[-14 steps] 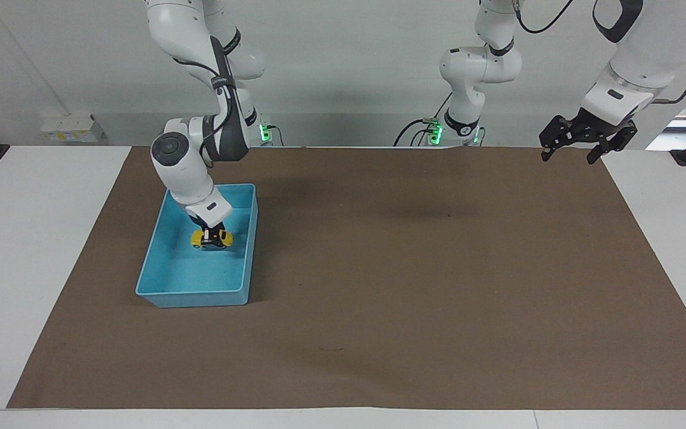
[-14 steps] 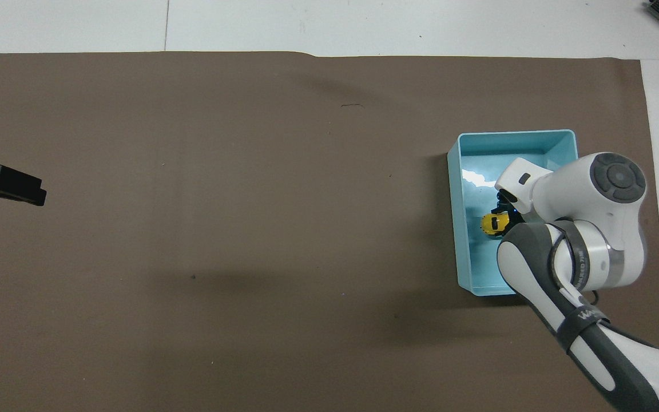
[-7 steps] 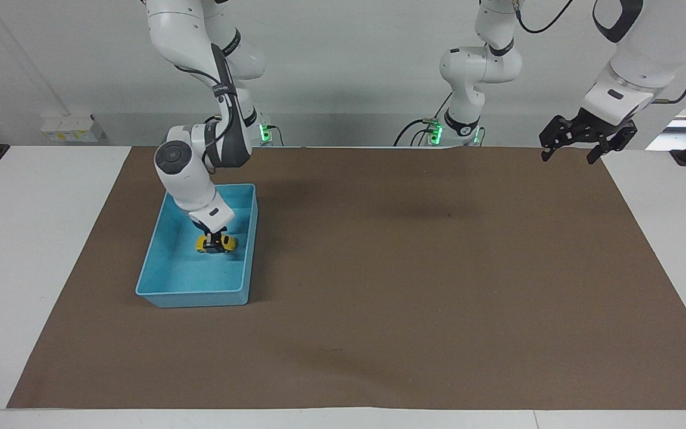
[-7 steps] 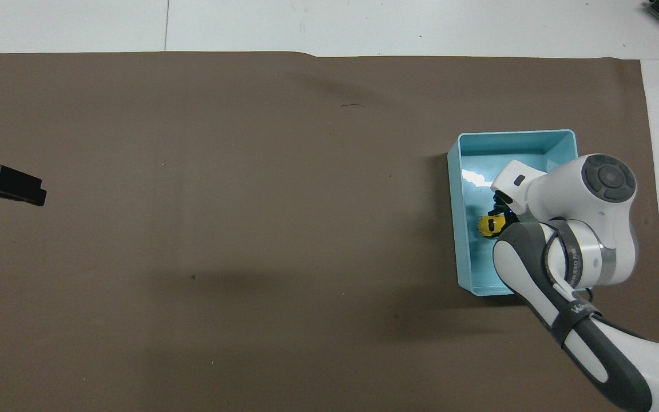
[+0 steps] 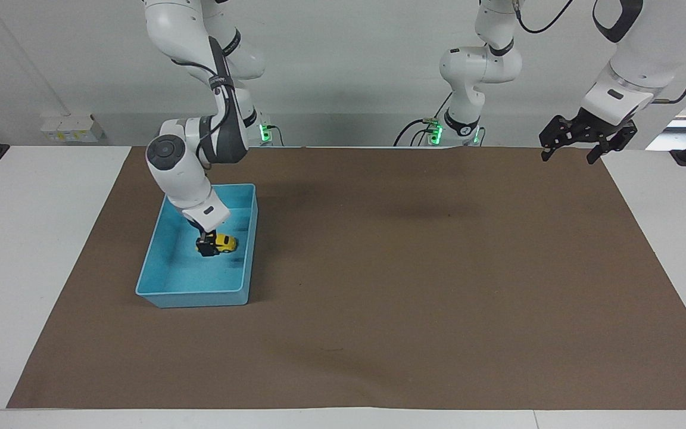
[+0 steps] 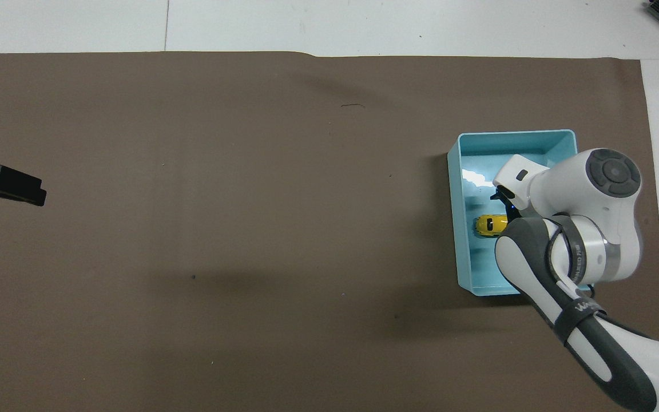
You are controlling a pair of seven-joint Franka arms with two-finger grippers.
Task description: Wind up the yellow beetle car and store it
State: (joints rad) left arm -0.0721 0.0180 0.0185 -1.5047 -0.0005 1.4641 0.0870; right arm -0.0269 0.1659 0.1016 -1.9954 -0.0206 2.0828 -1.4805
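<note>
The right hand point(image 5: 207, 245), fingers apparently spread and gripping nothing, sits low in the light-blue tray point(image 5: 158, 286) just beside the yellow beetle car point(image 5: 224, 242) resting on its floor, near the surface's right-arm end, while the left hand point(image 5: 575, 149) waits open above the opposite end's middle.

yellow beetle car point(image 5: 224, 242): glossy, looks like hard plastic or painted metal; dark windows
light-blue tray point(image 5: 167, 286): smooth plastic, shiny floor with a white glare patch, lower left of the facing view
brown mat point(image 5: 414, 268): matt, paper-like sheet, faint creases, wavy at one edge
table point(image 5: 33, 238): white, smooth, low sheen
arm shells point(image 6: 604, 194): glossy white plastic, dark grey bands
</note>
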